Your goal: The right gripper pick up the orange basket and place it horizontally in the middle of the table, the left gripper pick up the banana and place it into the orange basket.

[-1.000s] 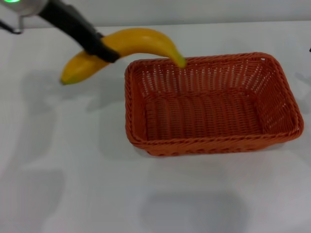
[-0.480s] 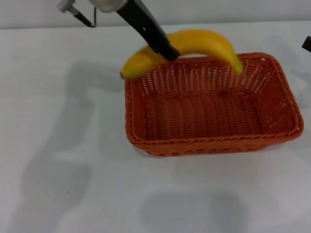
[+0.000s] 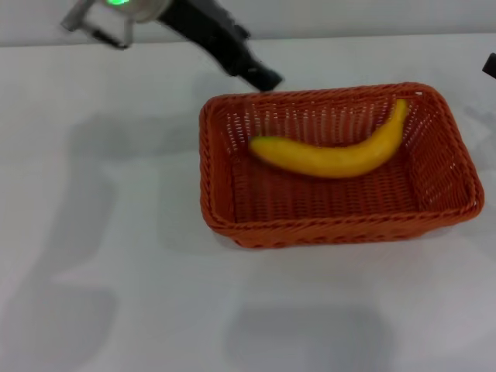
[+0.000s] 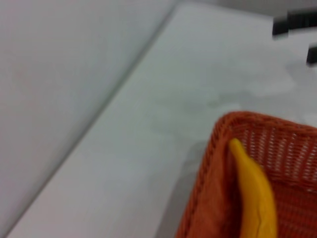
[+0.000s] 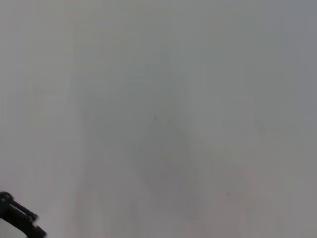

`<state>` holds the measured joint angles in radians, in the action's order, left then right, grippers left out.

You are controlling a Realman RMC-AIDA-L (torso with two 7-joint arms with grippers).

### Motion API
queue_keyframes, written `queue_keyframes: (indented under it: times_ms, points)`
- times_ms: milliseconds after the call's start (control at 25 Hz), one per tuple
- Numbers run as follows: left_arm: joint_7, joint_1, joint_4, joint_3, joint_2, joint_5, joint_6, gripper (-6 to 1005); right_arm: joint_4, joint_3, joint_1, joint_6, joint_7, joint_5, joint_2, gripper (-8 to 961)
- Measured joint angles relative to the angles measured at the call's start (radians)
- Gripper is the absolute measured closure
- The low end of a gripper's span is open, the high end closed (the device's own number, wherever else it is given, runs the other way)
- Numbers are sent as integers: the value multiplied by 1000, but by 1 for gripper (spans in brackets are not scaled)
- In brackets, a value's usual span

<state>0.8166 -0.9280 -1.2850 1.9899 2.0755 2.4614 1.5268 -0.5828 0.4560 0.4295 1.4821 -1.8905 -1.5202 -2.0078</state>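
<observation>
The banana (image 3: 333, 155) lies flat inside the orange basket (image 3: 225, 221), its stem end up against the far right corner; the left wrist view shows it (image 4: 255, 193) against the basket wall (image 4: 205, 183). The basket rests lengthwise in the middle of the white table (image 3: 116, 279). My left gripper (image 3: 262, 77) hangs open and empty just behind the basket's back left rim. Only a black bit of my right gripper (image 3: 490, 66) shows at the far right edge, clear of the basket; in the left wrist view my left gripper's two dark fingers (image 4: 297, 21) stand apart.
A grey wall (image 4: 54, 74) runs along the table's far edge behind the basket. Bare white table lies to the left of the basket and in front of it.
The left gripper carried the banana rightward over the basket and let it go. The banana now lies in the basket, and the gripper has drawn back to the left rear.
</observation>
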Motion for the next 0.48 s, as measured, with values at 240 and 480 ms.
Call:
queue_keyframes:
  times_ms: [240,480]
  points:
    - [62,283,-227,59,0,-210,-89,104,1,-3,-5,-23,-21,-1,-3,83]
    - [273,558,-247,174,2,-540,-170,105,2,-4,-8,-41,-33,-2,-3,84]
